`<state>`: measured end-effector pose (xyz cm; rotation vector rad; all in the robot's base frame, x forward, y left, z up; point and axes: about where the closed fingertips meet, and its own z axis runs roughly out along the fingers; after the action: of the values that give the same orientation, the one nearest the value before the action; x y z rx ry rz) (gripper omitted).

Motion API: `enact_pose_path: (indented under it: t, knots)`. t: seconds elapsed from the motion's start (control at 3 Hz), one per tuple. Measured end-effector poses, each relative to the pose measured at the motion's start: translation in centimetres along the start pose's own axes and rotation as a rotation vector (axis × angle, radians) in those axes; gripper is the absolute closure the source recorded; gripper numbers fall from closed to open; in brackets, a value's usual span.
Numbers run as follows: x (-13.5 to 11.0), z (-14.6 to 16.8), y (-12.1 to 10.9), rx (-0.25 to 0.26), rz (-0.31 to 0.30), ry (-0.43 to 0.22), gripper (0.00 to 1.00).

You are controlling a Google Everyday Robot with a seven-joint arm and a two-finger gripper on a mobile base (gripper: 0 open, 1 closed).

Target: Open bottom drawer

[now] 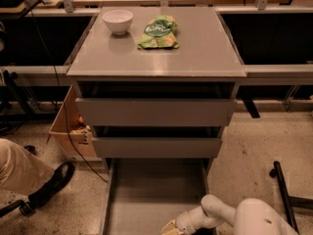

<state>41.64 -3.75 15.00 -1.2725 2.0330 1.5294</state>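
Observation:
The bottom drawer (151, 195) of the grey cabinet is pulled far out, and its shallow grey tray shows bare. Its front panel is below the picture's lower edge. My gripper (168, 227) sits at the tray's near right part, at the very bottom of the view, on a white arm (244, 219) that comes in from the lower right. The top drawer (155, 111) and the middle drawer (156, 147) stand slightly out from the cabinet.
A white bowl (118, 21) and a green snack bag (159, 32) lie on the cabinet top (195, 53). A cardboard box (68, 131) stands at the cabinet's left. A person's leg and black shoe (49, 185) are at lower left. A black bar (283, 195) lies at lower right.

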Motion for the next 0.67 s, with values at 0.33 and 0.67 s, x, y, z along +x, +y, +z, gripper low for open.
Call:
enact_pose_path:
  t: [0.33, 0.67]
  knots:
    - [-2.4, -2.7, -1.6, 0.062, -0.052, -0.085, 1.0]
    - [-5.1, -5.9, -4.0, 0.125, -0.107, -0.164, 1.0]
